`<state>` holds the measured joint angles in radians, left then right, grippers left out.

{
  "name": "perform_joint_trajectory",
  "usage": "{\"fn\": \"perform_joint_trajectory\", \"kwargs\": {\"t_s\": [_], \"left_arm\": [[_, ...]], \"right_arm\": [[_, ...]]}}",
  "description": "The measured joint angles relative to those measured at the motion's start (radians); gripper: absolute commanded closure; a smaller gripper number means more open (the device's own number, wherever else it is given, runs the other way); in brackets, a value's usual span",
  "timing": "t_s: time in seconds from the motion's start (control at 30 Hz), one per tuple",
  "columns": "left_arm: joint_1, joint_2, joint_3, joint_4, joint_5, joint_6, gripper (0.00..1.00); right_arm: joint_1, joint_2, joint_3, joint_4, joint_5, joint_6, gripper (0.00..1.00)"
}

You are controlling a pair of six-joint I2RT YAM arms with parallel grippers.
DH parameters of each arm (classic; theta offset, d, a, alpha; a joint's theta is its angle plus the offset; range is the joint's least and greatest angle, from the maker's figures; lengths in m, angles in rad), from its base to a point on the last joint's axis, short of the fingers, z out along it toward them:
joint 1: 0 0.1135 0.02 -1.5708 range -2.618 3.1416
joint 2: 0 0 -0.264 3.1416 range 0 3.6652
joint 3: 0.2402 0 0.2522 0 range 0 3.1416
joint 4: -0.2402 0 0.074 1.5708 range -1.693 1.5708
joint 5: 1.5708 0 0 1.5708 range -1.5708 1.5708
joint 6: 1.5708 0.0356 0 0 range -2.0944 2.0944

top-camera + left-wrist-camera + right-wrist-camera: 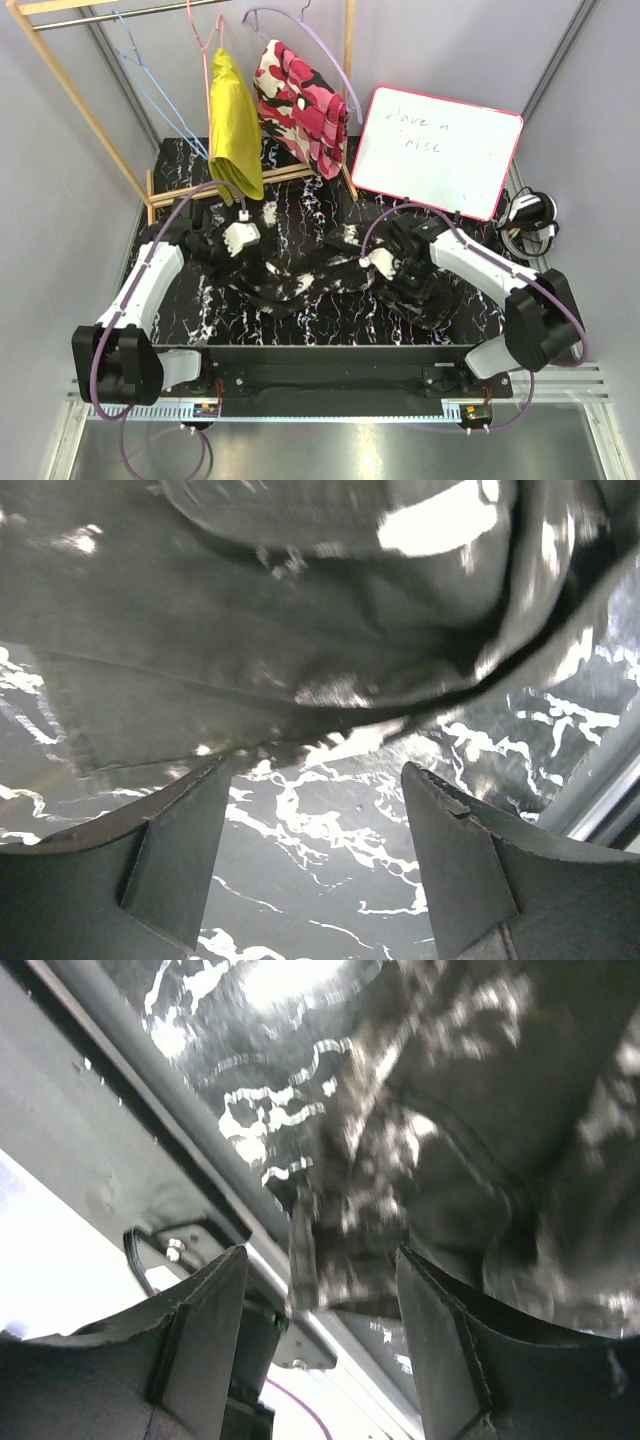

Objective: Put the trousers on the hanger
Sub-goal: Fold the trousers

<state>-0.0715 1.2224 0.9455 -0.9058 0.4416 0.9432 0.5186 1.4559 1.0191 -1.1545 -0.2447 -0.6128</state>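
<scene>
Trousers (300, 283) lie crumpled, long axis left-right across the table (215, 322).

3 hangers (150, 85), seemingly 3 garments (300, 285)

The black tabletop (300, 328), veined with thin white lines, carries the trousers (300, 282) in a crumpled heap across its middle (black with white blotches, so their edges are hard to pick out from the surface). At the rear, a wooden rack's base (290, 176) and a whiteboard (435, 150) stand on it.
</scene>
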Motion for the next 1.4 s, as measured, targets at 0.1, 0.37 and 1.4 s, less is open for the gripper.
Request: {"fn": "perform_joint_trajectory", "kwargs": {"t_s": [0.1, 0.37, 1.4], "left_arm": [[0.055, 0.01, -0.041, -0.017, 0.047, 0.106, 0.26], [0.09, 0.094, -0.097, -0.018, 0.089, 0.404, 0.23], [0.396, 0.127, 0.133, -0.29, 0.026, 0.705, 1.0]], "right_arm": [[0.046, 0.04, -0.026, 0.063, 0.02, 0.027, 0.31], [0.067, 0.203, -0.091, 0.217, 0.137, 0.069, 0.47], [-0.212, -0.437, -0.186, 0.188, 0.383, -0.132, 1.0]]}}
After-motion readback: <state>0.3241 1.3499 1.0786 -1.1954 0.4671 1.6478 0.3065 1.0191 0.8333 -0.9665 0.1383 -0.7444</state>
